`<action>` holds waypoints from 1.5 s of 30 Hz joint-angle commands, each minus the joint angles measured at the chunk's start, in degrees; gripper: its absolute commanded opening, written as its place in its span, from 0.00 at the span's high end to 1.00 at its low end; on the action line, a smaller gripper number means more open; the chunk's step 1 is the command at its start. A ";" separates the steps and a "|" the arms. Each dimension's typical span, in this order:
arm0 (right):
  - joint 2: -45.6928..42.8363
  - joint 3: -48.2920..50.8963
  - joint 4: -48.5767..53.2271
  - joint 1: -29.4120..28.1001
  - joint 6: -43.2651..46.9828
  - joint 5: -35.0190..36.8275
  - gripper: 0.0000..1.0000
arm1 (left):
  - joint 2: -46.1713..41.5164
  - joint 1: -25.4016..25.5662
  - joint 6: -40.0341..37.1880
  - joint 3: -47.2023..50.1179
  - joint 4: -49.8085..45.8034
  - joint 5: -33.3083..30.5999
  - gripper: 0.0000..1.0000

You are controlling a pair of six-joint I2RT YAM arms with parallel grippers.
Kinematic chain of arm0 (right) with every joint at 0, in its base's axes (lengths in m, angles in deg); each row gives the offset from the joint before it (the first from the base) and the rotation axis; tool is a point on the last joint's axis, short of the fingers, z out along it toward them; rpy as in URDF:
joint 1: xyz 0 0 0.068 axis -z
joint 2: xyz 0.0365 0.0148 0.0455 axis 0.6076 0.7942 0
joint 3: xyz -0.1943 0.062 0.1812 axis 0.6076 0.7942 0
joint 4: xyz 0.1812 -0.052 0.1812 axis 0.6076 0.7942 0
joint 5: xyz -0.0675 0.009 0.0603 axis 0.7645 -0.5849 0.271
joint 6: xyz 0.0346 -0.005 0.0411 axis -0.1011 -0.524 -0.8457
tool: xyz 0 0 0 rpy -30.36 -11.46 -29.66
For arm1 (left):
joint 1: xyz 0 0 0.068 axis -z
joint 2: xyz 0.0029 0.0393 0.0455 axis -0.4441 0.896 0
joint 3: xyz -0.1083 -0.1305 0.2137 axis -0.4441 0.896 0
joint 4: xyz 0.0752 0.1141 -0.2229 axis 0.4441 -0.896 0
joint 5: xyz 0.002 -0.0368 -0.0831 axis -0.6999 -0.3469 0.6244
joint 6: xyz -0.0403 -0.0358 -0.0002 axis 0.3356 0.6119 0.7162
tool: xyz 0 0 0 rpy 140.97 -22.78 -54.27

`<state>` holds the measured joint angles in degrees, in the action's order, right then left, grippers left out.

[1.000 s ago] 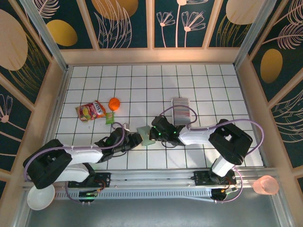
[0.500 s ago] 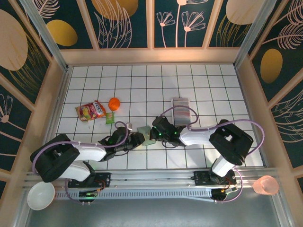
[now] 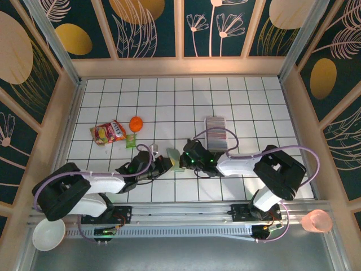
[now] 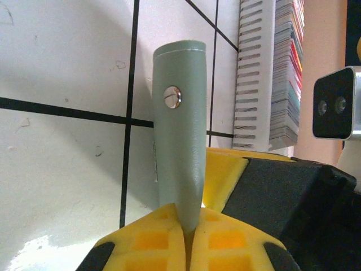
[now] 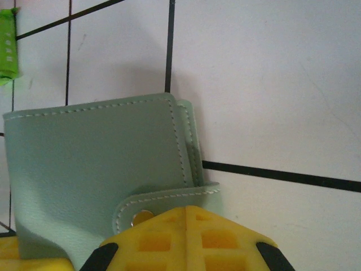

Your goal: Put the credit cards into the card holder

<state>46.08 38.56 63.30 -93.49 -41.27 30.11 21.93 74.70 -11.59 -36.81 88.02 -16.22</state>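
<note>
My left gripper is clamped on the card holder, jaws pressed tight on its lower edge, so the sage-green wallet stands upright on edge with its rounded fold pointing away from me and the metal snap facing the left wrist camera. My right gripper is closed as well. On the right wrist view the clasp tab runs in under its jaws, so I read it as resting against that tab, not gripping it. From above, the holder sits in the middle of the near half of the tiled table, between the two grippers, which meet nose to nose there. Just beyond the right gripper lies the clear tray, its slotted wall facing me and the credit cards packed edge-on as a striped row. The tray is near the holder but not touching it. To the left, a green packet lies near my left arm, with a snack bag and an orange ball farther off. The far half of the table is open tile, and the side walls are close to both arms' elbows. The tight spot is the gap between the holder's right face and the tray.
</note>
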 commanded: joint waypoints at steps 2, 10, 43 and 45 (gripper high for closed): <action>-5.81 1.27 -1.85 -1.46 2.00 1.85 1.00 | -6.84 -0.08 -5.87 -3.23 -9.68 -5.64 1.00; -24.93 2.74 -3.46 -4.33 15.56 22.32 0.88 | -20.85 -0.06 -20.55 -7.02 -25.99 -12.02 1.00; -13.84 -8.57 -4.68 1.80 16.51 -14.24 0.50 | -31.45 -0.08 -36.99 -7.06 -20.28 -6.89 1.00; -13.65 -8.53 -5.38 1.67 16.25 -14.09 0.49 | -31.58 -0.04 -36.98 -6.97 -20.50 -6.67 1.00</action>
<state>31.94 32.27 60.37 -91.11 -23.90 16.61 -9.02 74.70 -49.34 -44.41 64.13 -25.24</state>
